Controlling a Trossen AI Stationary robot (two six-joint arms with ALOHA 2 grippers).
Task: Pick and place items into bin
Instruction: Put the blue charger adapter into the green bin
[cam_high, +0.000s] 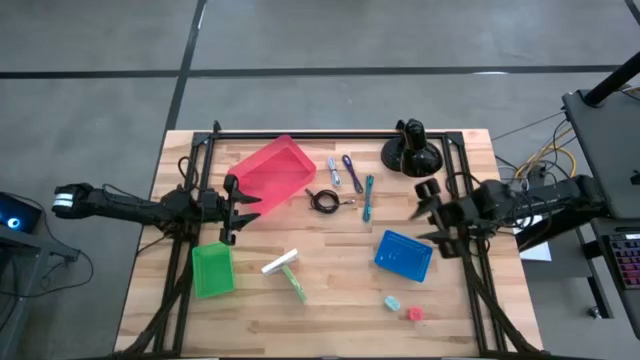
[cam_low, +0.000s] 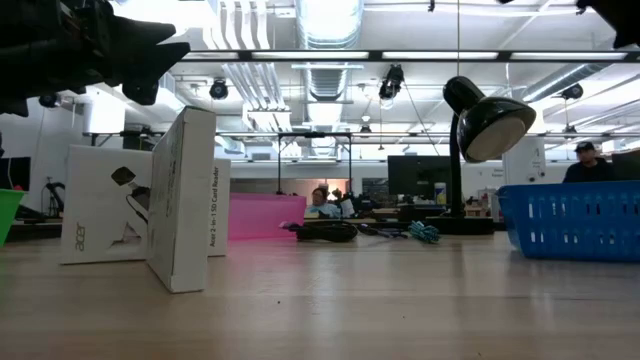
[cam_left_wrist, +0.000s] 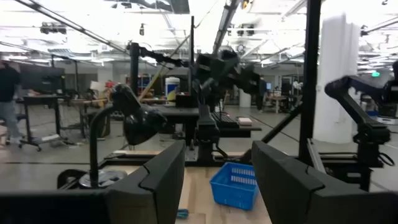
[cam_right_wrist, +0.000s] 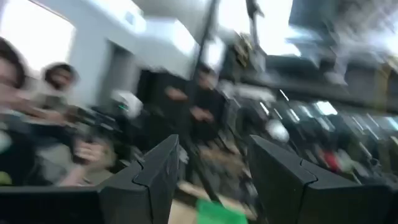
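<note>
Items lie loose on the table (cam_high: 330, 290): cable (cam_high: 323, 201) and sticks (cam_high: 356, 178) between the pink bin (cam_high: 272, 171) and lamp (cam_high: 411, 150). Left hand (cam_high: 240, 208) and right hand (cam_high: 428, 212) hover empty, fingers spread.

Dark left gripper (cam_high: 238, 207) raised at table's left, fingers apart, empty. Dark right gripper (cam_high: 432, 212) raised at right, fingers apart, empty.

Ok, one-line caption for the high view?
Both arms hover with open fingers over a table holding red, green and blue bins plus scattered items.
</note>
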